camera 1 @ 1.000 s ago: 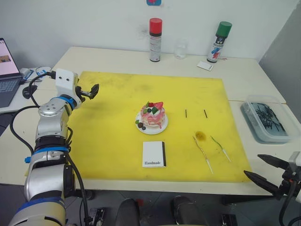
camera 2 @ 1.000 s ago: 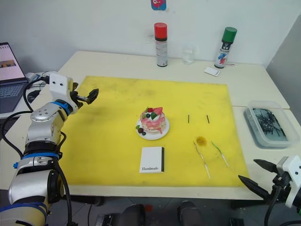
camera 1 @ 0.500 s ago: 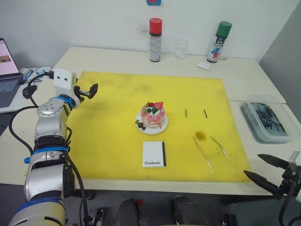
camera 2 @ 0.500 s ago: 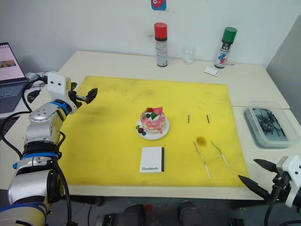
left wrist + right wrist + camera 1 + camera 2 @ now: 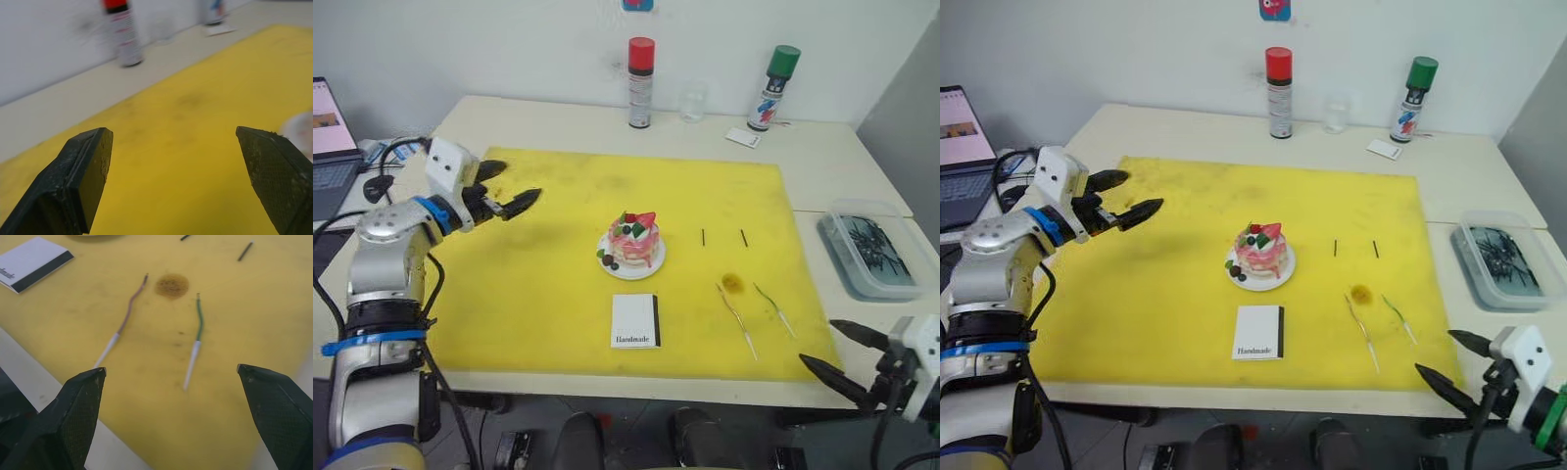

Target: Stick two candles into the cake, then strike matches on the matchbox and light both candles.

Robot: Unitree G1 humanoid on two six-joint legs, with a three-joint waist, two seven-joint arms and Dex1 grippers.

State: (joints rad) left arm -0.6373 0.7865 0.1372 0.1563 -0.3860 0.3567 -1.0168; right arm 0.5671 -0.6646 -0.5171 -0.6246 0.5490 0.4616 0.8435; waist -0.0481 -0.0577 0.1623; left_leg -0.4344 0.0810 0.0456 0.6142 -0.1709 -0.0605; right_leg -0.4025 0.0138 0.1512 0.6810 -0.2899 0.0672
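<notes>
Two candles lying flat on the yellow mat (image 5: 558,294), near its front right corner: the pale pinkish candle (image 5: 736,308) nearer the middle, the green candle (image 5: 773,309) just beside it toward the right edge, with a brown stain (image 5: 732,283) between their far ends. Sitting mid-mat, the cake (image 5: 632,241) on its white plate (image 5: 612,265), nothing stuck into it yet. Lying flat just in front of the cake, the matchbox (image 5: 635,320), black strip facing right. Resting side by side to the right of the cake, apart from each other, two dark matches (image 5: 703,237) and (image 5: 743,237). Hovering over the mat's far left part, the left gripper (image 5: 507,190), spread wide and grasping nothing. Hanging off the table's front right edge, the right gripper (image 5: 840,351), likewise spread and empty, pointing toward the candles.
</notes>
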